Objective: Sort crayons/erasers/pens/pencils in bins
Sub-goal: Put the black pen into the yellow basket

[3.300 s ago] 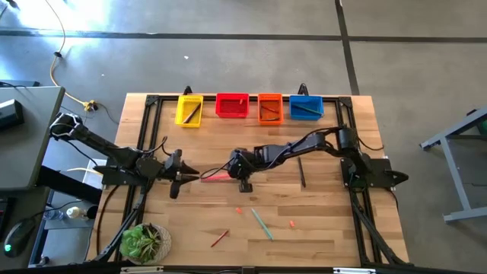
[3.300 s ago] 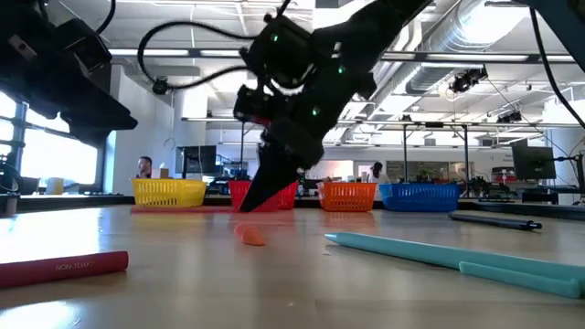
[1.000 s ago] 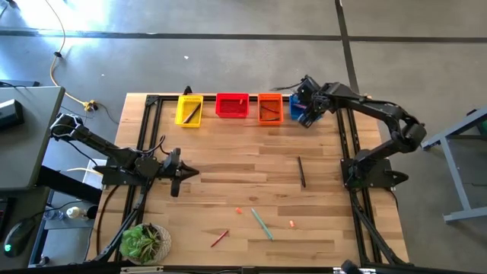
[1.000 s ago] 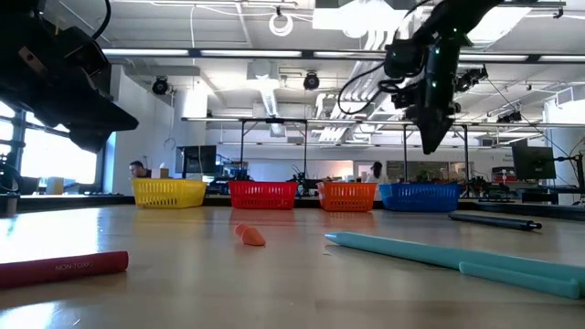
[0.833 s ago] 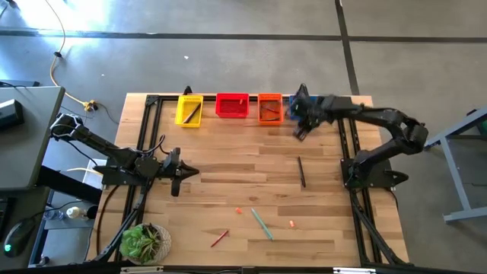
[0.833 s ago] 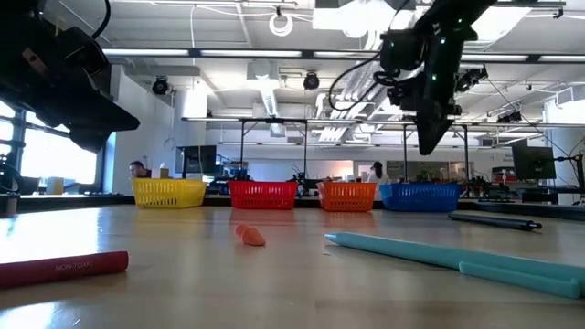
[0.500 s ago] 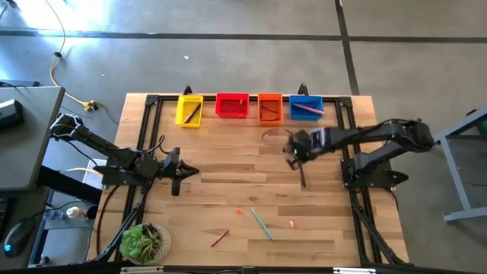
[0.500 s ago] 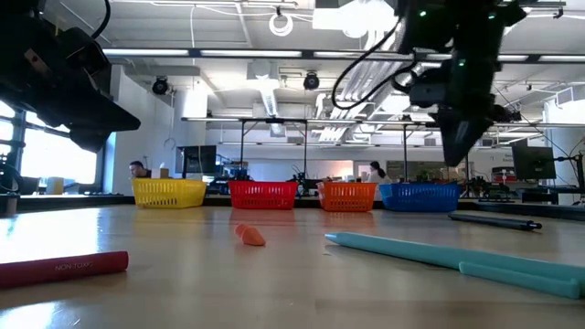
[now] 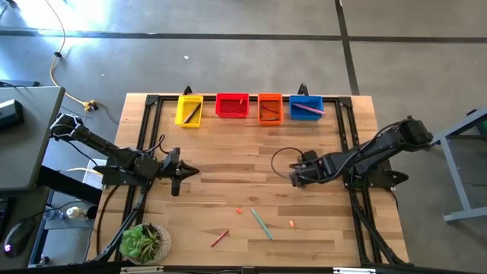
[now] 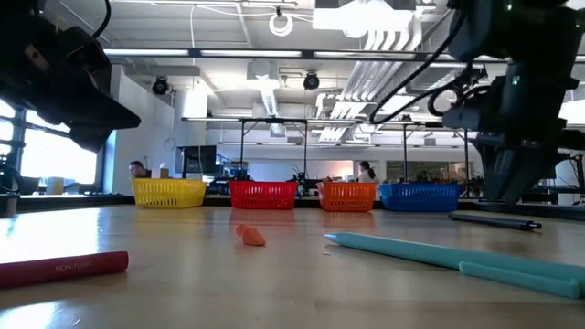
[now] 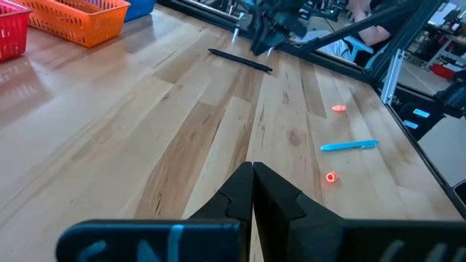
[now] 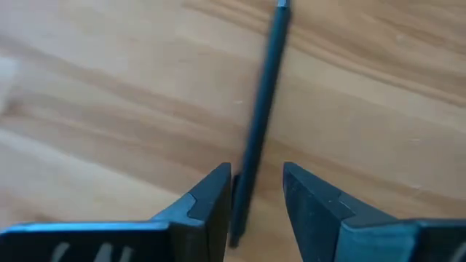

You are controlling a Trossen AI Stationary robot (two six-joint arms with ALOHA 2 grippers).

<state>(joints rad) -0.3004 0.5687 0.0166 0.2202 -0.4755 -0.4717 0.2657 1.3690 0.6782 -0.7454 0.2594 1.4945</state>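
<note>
Four bins stand in a row at the far edge: yellow, red, orange and blue, the blue one with a pink stick in it. A black pen lies flat on the table right of centre. My right gripper is low over it and open, one finger on each side of the pen's near end, not touching it as far as shows. Two erasers, a teal pen and a red crayon lie near the front. My left gripper is shut and empty at the left.
A potted plant stands at the near left corner. A black frame runs along the table's sides. In the low view an eraser, the teal pen and the red crayon lie in front of the bins.
My right gripper has gone from above the blue bin toward the table's near edge and down, to just over the black pen. The pink stick shows lying in the blue bin where the gripper was.
</note>
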